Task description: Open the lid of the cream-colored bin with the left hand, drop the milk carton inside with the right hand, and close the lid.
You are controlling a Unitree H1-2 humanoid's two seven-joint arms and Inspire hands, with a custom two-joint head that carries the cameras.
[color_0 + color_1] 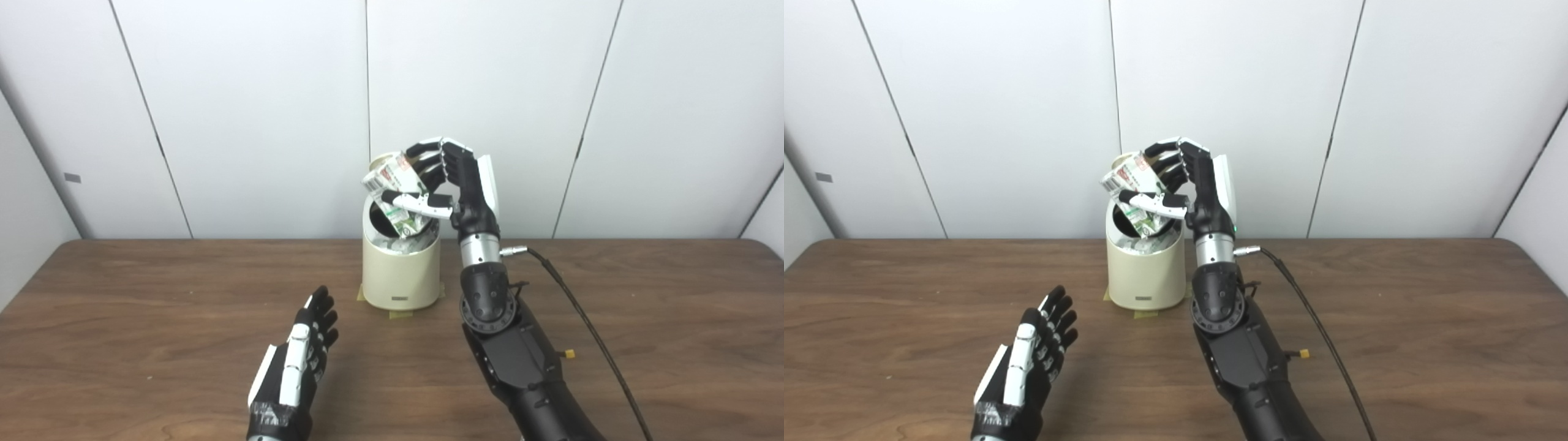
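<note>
- The cream-colored bin [401,272] stood upright near the middle of the wooden table [153,306], towards the far edge, with bits of tape [401,314] showing at its base.
- Its lid [384,163] was tipped up and back behind the opening — the dark mouth of the bin lay uncovered, and pale crumpled items showed inside near the rim.
- The right robot hand [444,180] was raised above the bin's opening, wrist upright, its arm rising from the lower right of the picture.
- That robot hand was closed around the milk carton [398,196]: fingers [429,160] curled over the upper side, thumb pressed across the front.
- The milk carton hung tilted, its lower end dipping into the mouth of the bin while its upper end stayed above the rim, just before the raised lid.
- The left robot hand [1029,361] was low over the table, near the front edge and well apart from the bin — fingers spread and pointing away from the robot, palm turned inward, holding nothing.
- A black cable [588,331] ran from the right wrist down across the table towards the lower right.
</note>
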